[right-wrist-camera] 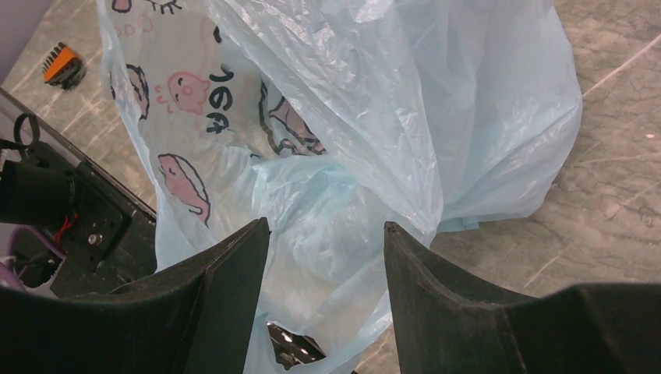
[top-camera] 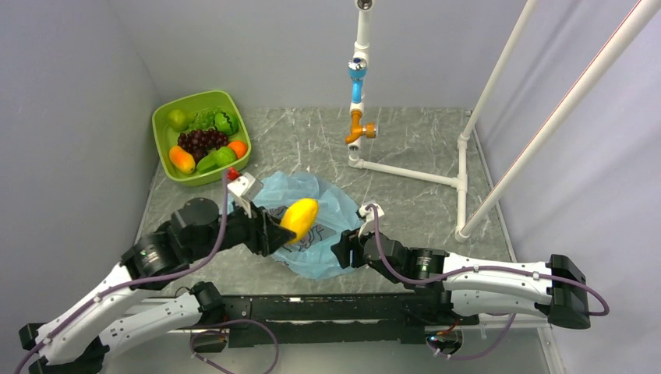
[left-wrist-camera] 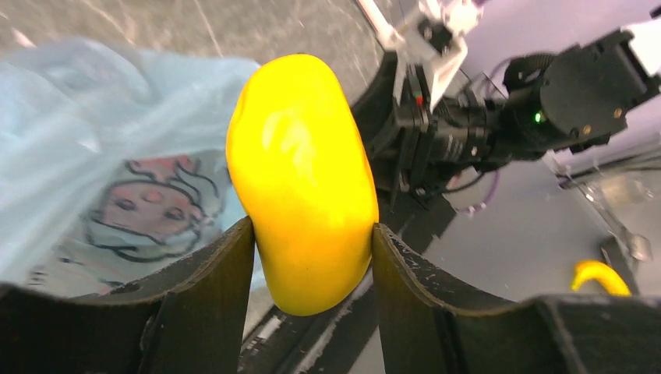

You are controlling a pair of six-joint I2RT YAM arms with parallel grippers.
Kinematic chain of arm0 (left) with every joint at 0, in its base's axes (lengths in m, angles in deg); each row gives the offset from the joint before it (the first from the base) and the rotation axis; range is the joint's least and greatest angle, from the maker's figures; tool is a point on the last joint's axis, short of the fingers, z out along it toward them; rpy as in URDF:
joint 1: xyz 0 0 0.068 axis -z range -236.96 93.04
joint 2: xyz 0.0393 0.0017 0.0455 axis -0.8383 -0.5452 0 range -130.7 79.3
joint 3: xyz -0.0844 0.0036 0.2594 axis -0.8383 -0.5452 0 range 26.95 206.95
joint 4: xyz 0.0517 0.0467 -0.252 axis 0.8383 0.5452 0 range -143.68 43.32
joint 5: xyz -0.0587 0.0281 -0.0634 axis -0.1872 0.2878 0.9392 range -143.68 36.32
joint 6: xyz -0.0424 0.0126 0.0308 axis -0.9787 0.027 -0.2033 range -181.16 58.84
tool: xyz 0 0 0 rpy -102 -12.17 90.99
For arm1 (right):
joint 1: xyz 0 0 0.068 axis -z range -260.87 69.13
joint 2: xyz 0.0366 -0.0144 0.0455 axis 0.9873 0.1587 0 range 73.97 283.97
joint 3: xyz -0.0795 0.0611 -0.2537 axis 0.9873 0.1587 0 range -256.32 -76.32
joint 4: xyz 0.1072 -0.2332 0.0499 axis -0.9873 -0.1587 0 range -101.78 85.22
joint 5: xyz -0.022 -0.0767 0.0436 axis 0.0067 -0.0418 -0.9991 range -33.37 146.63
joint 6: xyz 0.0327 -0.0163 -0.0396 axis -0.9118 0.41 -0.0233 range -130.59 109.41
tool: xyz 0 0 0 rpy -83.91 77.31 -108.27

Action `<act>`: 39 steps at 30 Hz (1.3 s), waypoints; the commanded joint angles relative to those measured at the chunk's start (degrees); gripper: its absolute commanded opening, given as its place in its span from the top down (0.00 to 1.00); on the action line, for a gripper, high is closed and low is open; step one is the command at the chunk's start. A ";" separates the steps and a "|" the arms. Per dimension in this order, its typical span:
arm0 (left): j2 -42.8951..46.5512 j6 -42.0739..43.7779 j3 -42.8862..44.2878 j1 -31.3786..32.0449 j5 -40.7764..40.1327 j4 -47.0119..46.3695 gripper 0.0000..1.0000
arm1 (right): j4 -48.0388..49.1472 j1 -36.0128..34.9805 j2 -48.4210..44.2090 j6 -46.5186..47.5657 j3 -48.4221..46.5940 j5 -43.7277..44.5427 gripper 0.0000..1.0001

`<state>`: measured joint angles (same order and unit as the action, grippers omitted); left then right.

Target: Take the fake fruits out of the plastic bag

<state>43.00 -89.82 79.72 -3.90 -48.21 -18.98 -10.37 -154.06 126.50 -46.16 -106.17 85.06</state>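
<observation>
My left gripper point(top-camera: 273, 231) is shut on a yellow lemon-like fake fruit point(top-camera: 300, 219) and holds it high above the light-blue plastic bag point(top-camera: 335, 206). In the left wrist view the fruit point(left-wrist-camera: 304, 179) sits pinched between the two fingers of that gripper point(left-wrist-camera: 312, 230), with the bag's cartoon face point(left-wrist-camera: 140, 210) behind it. My right gripper point(top-camera: 343, 251) is at the bag's near right edge. In the right wrist view it point(right-wrist-camera: 326, 227) is open, with crumpled bag film point(right-wrist-camera: 351, 117) lying between and beyond its fingers. No other fruit shows inside the bag.
A lime-green tub point(top-camera: 160, 136) at the back left holds orange fruits point(top-camera: 182, 159), a grape bunch point(top-camera: 203, 140), leafy green point(top-camera: 214, 119) and green pieces. A white pipe frame point(top-camera: 405, 171) with an orange valve point(top-camera: 358, 132) stands at the back right.
</observation>
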 commanded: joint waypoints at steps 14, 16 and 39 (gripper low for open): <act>-21.51 18.00 28.34 -42.70 -1.04 2.38 0.61 | 0.65 0.14 -0.35 -0.88 -3.14 0.57 0.41; -22.90 14.58 25.05 -51.72 7.21 -3.13 0.61 | 0.74 0.15 -0.47 -0.97 -2.95 0.82 0.41; -61.85 -18.07 19.03 -80.80 35.71 -42.48 0.68 | 1.21 0.94 0.91 0.18 -3.81 -0.08 0.41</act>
<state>-14.48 -100.84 92.62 -84.99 -15.71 -52.24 -10.76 -153.36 128.25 -46.16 -107.53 84.84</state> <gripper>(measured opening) 0.557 0.589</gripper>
